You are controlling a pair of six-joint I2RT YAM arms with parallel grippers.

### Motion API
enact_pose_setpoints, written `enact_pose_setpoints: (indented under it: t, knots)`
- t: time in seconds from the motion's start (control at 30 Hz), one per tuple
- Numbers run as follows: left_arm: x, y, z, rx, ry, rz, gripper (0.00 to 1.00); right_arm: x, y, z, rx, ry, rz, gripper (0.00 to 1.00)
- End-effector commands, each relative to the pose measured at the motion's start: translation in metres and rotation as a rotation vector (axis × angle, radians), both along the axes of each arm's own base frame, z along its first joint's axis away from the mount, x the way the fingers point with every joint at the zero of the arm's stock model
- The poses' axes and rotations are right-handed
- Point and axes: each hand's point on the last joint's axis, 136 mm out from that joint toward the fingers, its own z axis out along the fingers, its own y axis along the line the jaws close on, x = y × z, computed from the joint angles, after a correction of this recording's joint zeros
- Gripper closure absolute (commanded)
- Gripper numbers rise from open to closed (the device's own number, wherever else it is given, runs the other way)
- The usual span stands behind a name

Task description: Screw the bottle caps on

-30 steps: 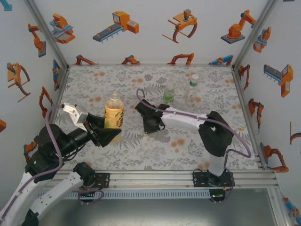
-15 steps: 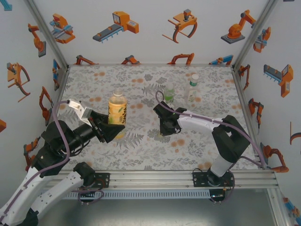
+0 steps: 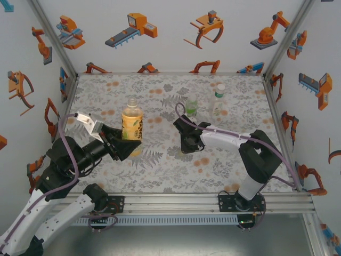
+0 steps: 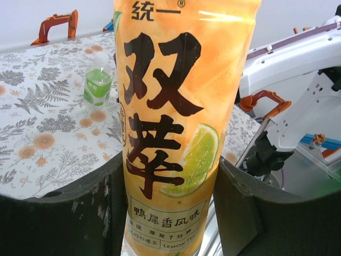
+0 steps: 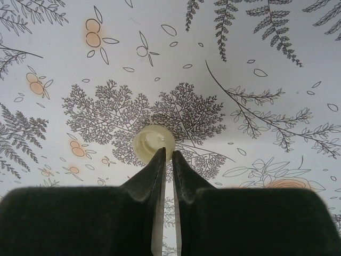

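Clamping the amber drink bottle (image 3: 131,121) upright in the left gripper (image 3: 129,143) above the left half of the floral table (image 3: 160,173)
Seen from the left wrist, the dark fingers (image 4: 64,213) press the bottle's yellow label low down from both sides. The right gripper (image 5: 166,157) points down at mid-table with its jaws a thin slit apart, grasping nothing. Its tips meet the near edge of the pale yellowish cap (image 5: 153,143), which lies flat on the table. The short green bottle (image 3: 191,108) and the slim clear bottle (image 3: 218,101) stand just beyond it, near each other
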Motion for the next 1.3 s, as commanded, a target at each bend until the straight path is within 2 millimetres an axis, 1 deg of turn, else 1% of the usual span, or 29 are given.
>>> enact_pose_setpoints:
  t: [0.0, 0.13, 0.23, 0.3, 0.47, 0.53, 0.67, 1.27]
  knots:
    - [-0.002, 0.004, 0.006, -0.024, -0.015, 0.009, 1.00, 0.006, -0.003, 0.008, -0.032, -0.016, -0.001, 0.79]
    - [-0.002, 0.005, 0.004, -0.015, -0.015, 0.016, 1.00, 0.009, -0.003, 0.018, -0.049, -0.021, 0.006, 0.76]
    - [-0.002, 0.006, 0.003, -0.012, -0.017, 0.021, 1.00, 0.012, 0.003, 0.029, -0.028, -0.033, 0.006, 0.76]
    - [-0.001, 0.007, 0.003, -0.011, -0.017, 0.025, 1.00, 0.013, 0.009, 0.031, -0.004, -0.035, 0.004, 0.74]
    - [-0.001, 0.007, 0.003, -0.016, -0.024, 0.027, 1.00, 0.009, 0.014, 0.018, 0.003, 0.006, -0.007, 0.64]
    - [-0.001, 0.007, 0.002, -0.012, -0.021, 0.028, 1.00, 0.007, 0.016, 0.014, 0.007, 0.015, -0.004, 0.62]
    - [-0.001, 0.008, 0.001, -0.003, -0.020, 0.033, 1.00, 0.006, 0.019, 0.012, 0.012, 0.020, -0.006, 0.58]
    - [0.004, 0.006, -0.006, 0.029, -0.001, 0.046, 1.00, 0.001, 0.022, -0.005, -0.019, 0.055, -0.007, 0.57]
